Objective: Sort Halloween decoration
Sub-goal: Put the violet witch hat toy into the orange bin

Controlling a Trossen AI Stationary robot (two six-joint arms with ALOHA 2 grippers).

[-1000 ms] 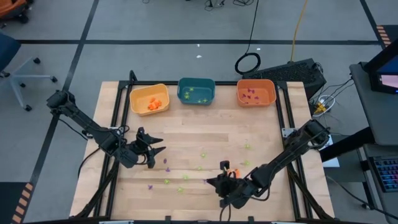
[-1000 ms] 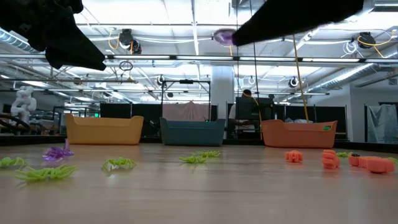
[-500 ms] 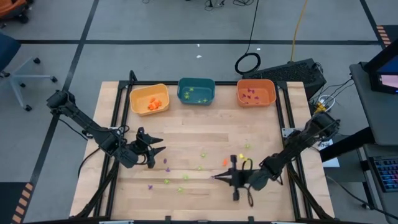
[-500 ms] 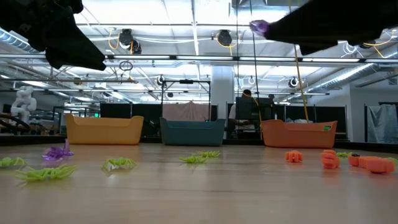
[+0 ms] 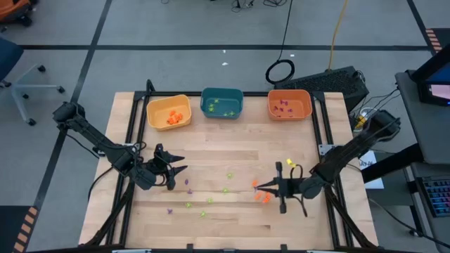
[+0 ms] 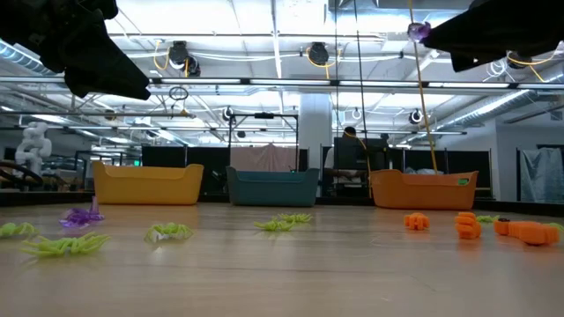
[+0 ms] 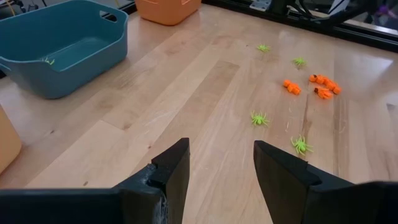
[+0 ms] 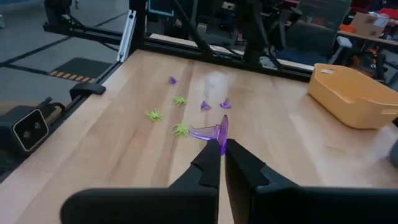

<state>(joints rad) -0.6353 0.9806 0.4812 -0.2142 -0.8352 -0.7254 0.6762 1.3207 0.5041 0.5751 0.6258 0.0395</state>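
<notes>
The right end effector [image 8: 220, 149], raised above the counter [image 5: 211, 151], pinched a purple trinket [image 8: 210, 132] by its edge; that thin hold risked a drop. The left end effector [image 7: 221, 165] hovered parted.

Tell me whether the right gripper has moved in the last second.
Yes. The right gripper, shut on a purple trinket, swung toward the round-cornered orange plastic bin.

No text, label, brand, number or sign can be read in any view: not on the bins, the table, the arms or the room behind.
</notes>
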